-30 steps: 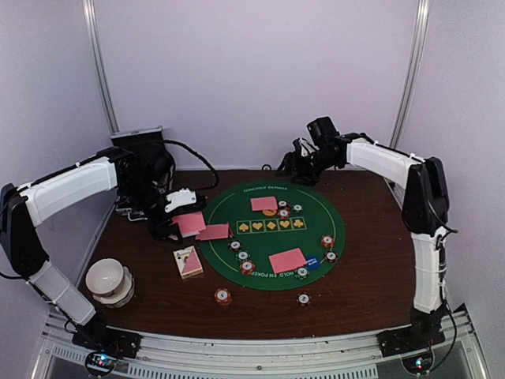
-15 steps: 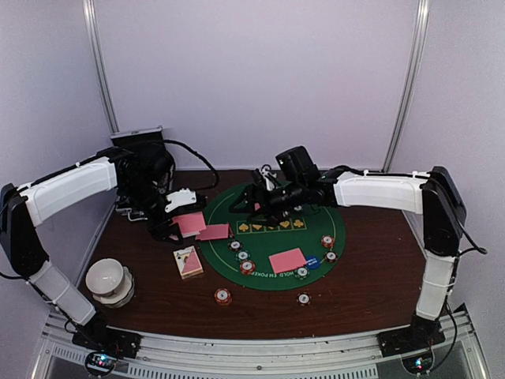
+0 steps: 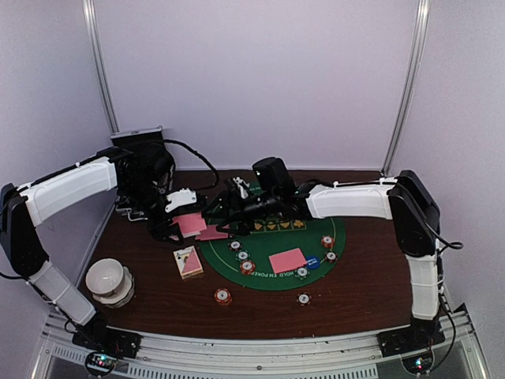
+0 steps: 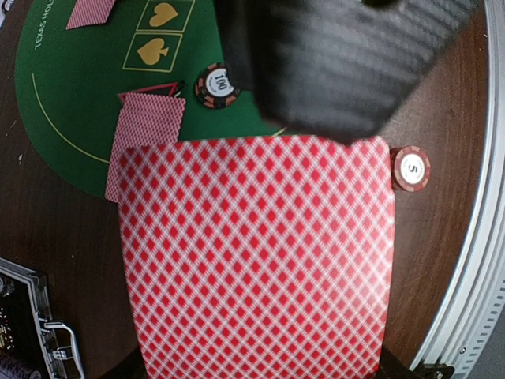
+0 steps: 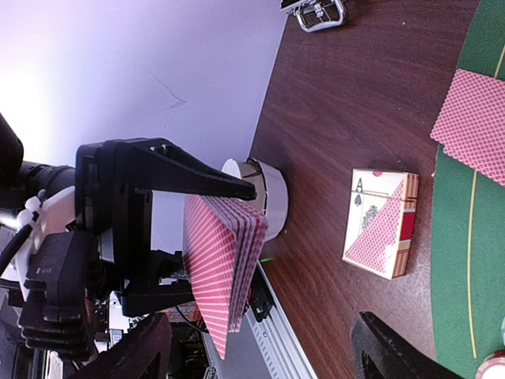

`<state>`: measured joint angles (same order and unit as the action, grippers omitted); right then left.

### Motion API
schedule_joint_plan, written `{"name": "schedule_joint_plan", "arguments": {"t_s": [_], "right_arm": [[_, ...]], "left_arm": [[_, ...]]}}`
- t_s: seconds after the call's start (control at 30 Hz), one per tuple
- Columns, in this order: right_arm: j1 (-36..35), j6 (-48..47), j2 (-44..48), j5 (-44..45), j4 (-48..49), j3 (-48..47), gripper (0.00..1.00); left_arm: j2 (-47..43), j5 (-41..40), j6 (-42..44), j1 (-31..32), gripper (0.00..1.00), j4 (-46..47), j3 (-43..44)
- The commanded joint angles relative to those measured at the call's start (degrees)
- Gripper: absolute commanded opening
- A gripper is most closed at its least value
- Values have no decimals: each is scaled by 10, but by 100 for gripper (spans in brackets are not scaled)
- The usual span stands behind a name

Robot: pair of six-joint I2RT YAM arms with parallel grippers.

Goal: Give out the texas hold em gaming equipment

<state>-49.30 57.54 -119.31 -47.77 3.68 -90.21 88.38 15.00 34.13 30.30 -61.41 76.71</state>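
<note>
cards (image 4: 256, 260) sit pinched in your left gripper (image 3: 172, 224) at 10 o'clock; right gripper (image 3: 223, 210) just swung over, spread wide, probably to take one.

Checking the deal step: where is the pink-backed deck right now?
The deck is at the table's left rear in the top view, clamped in the left gripper just off the green mat's left edge, beyond the card box.

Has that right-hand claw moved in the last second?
Yes. The right gripper has swung left from the green mat's far edge, past its left edge, and now reaches toward the card stack in the left gripper.
</note>
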Motion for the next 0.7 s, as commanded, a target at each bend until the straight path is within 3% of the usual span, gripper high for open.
{"name": "schedule_joint_plan", "arguments": {"t_s": [0.0,0.67], "right_arm": [[-12,23,-19,-23,38,-32,82],[-30,39,-100,-72,13,-126,81]], "left_arm": [[-13,14,-4,-4,0,9,9],[-10,16,-4,-4,0,10,12]]}}
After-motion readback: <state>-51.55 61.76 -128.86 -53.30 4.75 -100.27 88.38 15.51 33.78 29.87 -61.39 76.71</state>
